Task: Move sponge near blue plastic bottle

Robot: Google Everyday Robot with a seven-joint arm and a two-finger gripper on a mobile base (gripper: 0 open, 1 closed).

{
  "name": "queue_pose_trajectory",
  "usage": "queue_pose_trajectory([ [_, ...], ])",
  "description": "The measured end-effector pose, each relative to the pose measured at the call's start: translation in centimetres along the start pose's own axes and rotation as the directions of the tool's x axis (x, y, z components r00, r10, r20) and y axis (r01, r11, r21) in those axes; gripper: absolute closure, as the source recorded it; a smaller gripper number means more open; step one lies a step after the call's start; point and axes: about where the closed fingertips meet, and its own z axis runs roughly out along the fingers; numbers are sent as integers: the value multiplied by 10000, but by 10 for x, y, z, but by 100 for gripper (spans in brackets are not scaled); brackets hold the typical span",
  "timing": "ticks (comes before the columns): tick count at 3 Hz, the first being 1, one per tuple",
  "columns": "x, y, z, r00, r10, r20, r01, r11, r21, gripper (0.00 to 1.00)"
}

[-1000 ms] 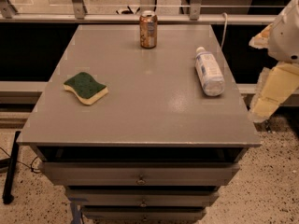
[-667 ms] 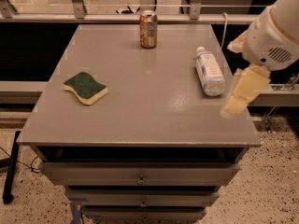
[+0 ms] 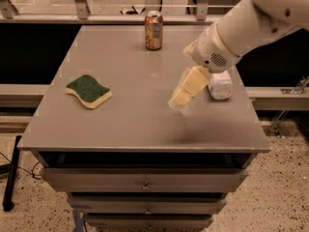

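Three objects are sitting on the grey desk [image 3: 135, 124]: the sponge [image 3: 89, 91] is lying green side up at the left-centre of the frame, a brown drink can [image 3: 153, 30] is standing upright at the top centre, and the blue plastic bottle [image 3: 220, 84] is lying on its side at the right, mostly hidden behind the robot's white arm [image 3: 241, 30]; sponge and bottle are lying well apart, with bare desk between them. The tool [image 3: 182, 96] is hovering over the middle-right of the desk, just left of the bottle and angling down toward the lower left of the frame; it is touching neither object and nothing is showing in its grasp, and it is wide open. By the look of things, the task is sitting at its opening step, the approach to the sponge, with the pick-up not yet made; the next move is calling for a sweep across to the left of the frame, a descent squarely over the sponge, and a grip across its narrow sides before any carry toward the bottle at the right.
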Motion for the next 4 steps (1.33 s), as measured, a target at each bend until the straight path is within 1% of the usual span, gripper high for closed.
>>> queue_pose_trajectory([
  [1,-42,-7,42,9906,138,1361,-110,9997,-211,0],
  [2,-42,-7,42,9906,137,1361,-109,9997,-212,0],
  [3,-52,-3,67,9867,175,1618,-122,9994,-338,0],
  [4,-63,-1,107,9807,414,1909,-304,9977,-603,0],
])
